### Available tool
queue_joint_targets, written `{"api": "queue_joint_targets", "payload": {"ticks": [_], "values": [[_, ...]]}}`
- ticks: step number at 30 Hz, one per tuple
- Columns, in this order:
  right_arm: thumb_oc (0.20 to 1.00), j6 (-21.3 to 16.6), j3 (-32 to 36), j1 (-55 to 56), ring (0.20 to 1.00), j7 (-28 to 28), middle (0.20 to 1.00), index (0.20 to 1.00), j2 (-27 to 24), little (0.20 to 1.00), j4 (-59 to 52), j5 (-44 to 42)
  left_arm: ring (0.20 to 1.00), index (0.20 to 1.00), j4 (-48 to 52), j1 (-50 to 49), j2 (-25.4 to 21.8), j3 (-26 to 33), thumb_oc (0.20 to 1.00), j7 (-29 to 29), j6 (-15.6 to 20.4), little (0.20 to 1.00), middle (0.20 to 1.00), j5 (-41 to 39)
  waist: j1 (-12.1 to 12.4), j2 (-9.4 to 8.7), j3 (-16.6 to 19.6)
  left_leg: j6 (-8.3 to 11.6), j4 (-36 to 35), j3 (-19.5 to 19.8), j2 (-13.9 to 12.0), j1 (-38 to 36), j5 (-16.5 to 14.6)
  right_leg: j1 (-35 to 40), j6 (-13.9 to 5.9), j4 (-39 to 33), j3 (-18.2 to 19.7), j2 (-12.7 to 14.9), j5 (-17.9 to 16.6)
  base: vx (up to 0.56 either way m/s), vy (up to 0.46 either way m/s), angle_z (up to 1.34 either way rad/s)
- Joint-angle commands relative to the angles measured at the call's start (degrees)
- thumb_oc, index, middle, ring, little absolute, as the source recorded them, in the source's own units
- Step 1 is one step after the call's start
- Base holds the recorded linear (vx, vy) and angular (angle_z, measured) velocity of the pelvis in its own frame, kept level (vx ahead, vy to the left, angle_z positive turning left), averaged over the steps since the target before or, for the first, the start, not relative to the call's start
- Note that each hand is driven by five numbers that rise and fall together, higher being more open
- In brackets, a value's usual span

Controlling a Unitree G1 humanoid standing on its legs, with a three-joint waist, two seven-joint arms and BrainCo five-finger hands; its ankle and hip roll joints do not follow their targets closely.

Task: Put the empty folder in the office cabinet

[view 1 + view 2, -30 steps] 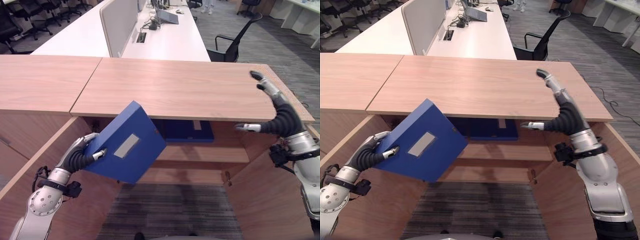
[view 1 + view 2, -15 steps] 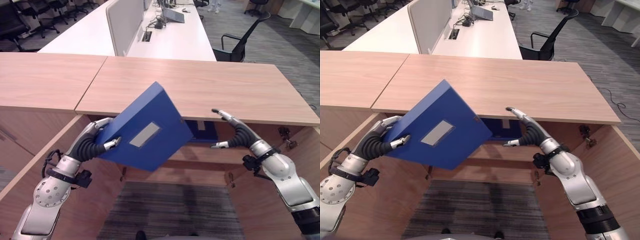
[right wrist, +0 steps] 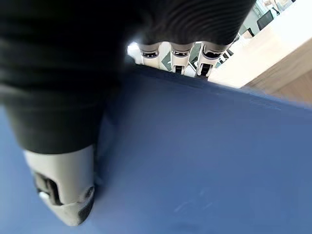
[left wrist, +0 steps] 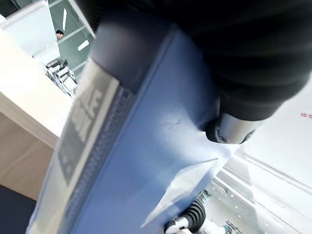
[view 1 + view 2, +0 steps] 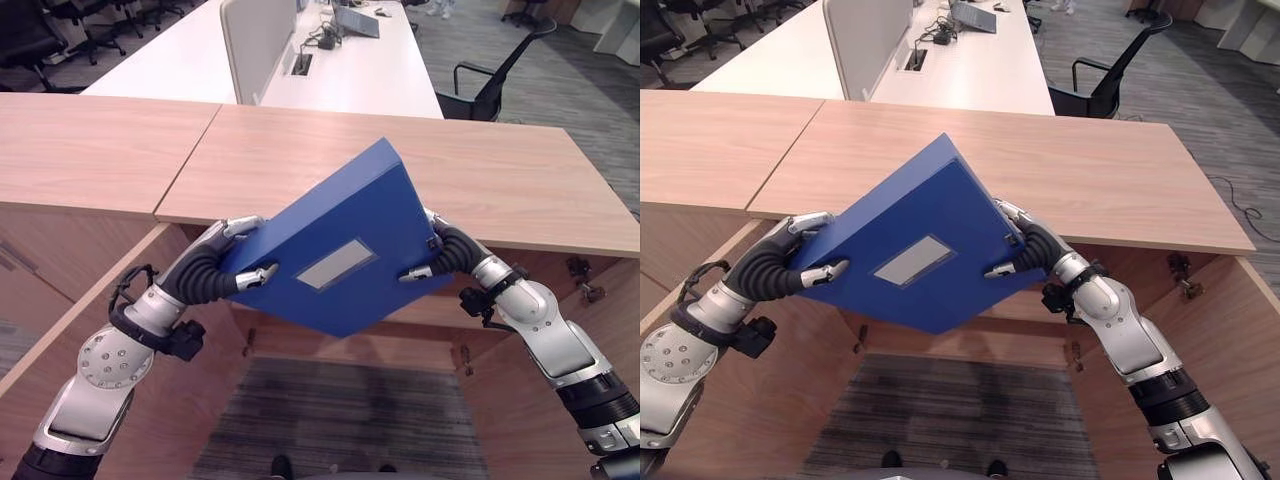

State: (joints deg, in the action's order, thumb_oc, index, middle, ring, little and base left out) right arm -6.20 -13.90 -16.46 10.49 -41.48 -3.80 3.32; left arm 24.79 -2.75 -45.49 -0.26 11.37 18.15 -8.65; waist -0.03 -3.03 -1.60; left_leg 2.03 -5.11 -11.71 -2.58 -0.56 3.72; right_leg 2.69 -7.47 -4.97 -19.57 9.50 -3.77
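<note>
The blue folder [image 5: 340,255] is held up, tilted, in front of the open cabinet [image 5: 520,185]. The left hand [image 5: 225,270] pinches its left side and the right hand [image 5: 440,250] is still open around its right side. It hides the shelf behind it.

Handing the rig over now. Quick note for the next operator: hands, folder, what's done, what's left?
Left hand: shut on the blue folder, fingers curled round its left edge, thumb on the cover.
Right hand: still open around its right edge, thumb on the cover.
The folder is tilted in the air in front of the cabinet top, above the open cabinet.
Done: folder picked up and held in the left hand.
Left: lower it and set it on a shelf inside.
</note>
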Motion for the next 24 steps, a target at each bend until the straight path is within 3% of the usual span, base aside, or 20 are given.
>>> {"api": "queue_joint_targets", "payload": {"ticks": [1, 10, 16, 17, 18, 19, 20, 24], "values": [[1.000, -3.4, -2.7, -5.8, 1.000, -2.4, 1.000, 1.000, 1.3, 1.000, -0.3, -3.9, 0.200, 0.200, 3.1, 4.1, -3.1, -2.0, 0.200, 0.5, 3.6, 0.200, 0.200, -5.4, -0.4, -2.32, 2.8, -0.71, 0.1, -0.3, 0.5, -2.1, -6.7, -3.4, -2.88, 0.0, 2.0, 0.9, -0.1, 0.00, 0.000, 0.00], [1.000, -4.6, -6.8, -8.8, 1.000, -0.7, 1.000, 1.000, 1.8, 1.000, -1.1, -9.0, 0.200, 0.200, 2.5, 8.6, -4.8, -7.4, 0.200, 1.3, 4.3, 0.200, 0.200, -7.3, -0.6, -2.58, 2.9, -0.43, 0.1, -0.4, 0.2, -2.1, -6.5, -3.6, -2.89, 0.0, 2.0, 0.8, -0.1, 0.00, 0.000, 0.00], [1.000, -4.3, -12.9, -10.9, 1.000, 4.2, 1.000, 1.000, 2.8, 1.000, 0.0, -18.1, 0.200, 0.200, 1.8, 15.6, -3.5, -13.0, 0.200, 2.6, 4.7, 0.200, 0.200, -13.1, -0.8, -2.80, 3.1, -0.12, 0.1, -0.5, 0.0, -2.2, -6.3, -3.5, -2.84, 0.0, 1.9, 0.6, -0.1, 0.00, 0.000, 0.00], [0.843, -3.8, -15.0, -11.0, 0.843, 6.3, 0.843, 0.843, 3.6, 0.843, 0.6, -21.5, 0.200, 0.200, 1.9, 17.2, -2.2, -14.2, 0.200, 2.9, 4.7, 0.200, 0.200, -14.8, -0.8, -2.91, 3.2, -0.06, 0.1, -0.5, -0.1, -2.2, -6.2, -3.5, -2.83, 0.0, 1.9, 0.6, -0.1, 0.00, 0.000, 0.00], [0.536, -3.8, -16.1, -11.5, 0.536, 6.8, 0.536, 0.536, 4.1, 0.536, 1.3, -22.6, 0.200, 0.200, 1.8, 18.3, -1.3, -15.0, 0.200, 3.0, 4.8, 0.200, 0.200, -15.4, -0.8, -2.92, 3.2, -0.01, 0.1, -0.6, -0.1, -2.2, -6.2, -3.5, -2.84, 0.0, 1.9, 0.6, -0.1, 0.00, 0.000, 0.00], [0.332, -3.5, -17.2, -11.8, 0.332, 7.6, 0.332, 0.332, 4.8, 0.332, 2.1, -24.2, 0.200, 0.200, 1.9, 19.3, -0.4, -15.7, 0.200, 3.0, 4.9, 0.200, 0.200, -15.8, -0.8, -2.94, 3.3, -0.01, 0.1, -0.6, -0.1, -2.2, -6.2, -3.5, -2.83, 0.0, 1.9, 0.6, -0.1, 0.00, 0.000, 0.00], [0.200, -3.4, -18.1, -12.0, 0.200, 8.2, 0.200, 0.200, 5.7, 0.200, 2.8, -25.8, 0.200, 0.200, 1.9, 20.3, 0.8, -16.3, 0.200, 3.0, 5.0, 0.200, 0.200, -16.4, -0.7, -2.95, 3.3, 0.01, 0.1, -0.6, -0.1, -2.2, -6.2, -3.5, -2.82, 0.0, 1.8, 0.6, 0.0, 0.00, 0.000, 0.00], [0.200, -3.2, -18.8, -11.1, 0.200, 8.6, 0.200, 0.200, 10.2, 0.200, 5.3, -31.3, 0.200, 0.200, 1.4, 22.3, 6.0, -17.7, 0.200, 2.4, 5.2, 0.200, 0.200, -17.6, -0.7, -2.89, 3.3, 0.04, 0.1, -0.7, -0.1, -2.2, -6.2, -3.4, -2.77, 0.0, 1.7, 0.6, 0.0, 0.00, 0.000, 0.00]]}}
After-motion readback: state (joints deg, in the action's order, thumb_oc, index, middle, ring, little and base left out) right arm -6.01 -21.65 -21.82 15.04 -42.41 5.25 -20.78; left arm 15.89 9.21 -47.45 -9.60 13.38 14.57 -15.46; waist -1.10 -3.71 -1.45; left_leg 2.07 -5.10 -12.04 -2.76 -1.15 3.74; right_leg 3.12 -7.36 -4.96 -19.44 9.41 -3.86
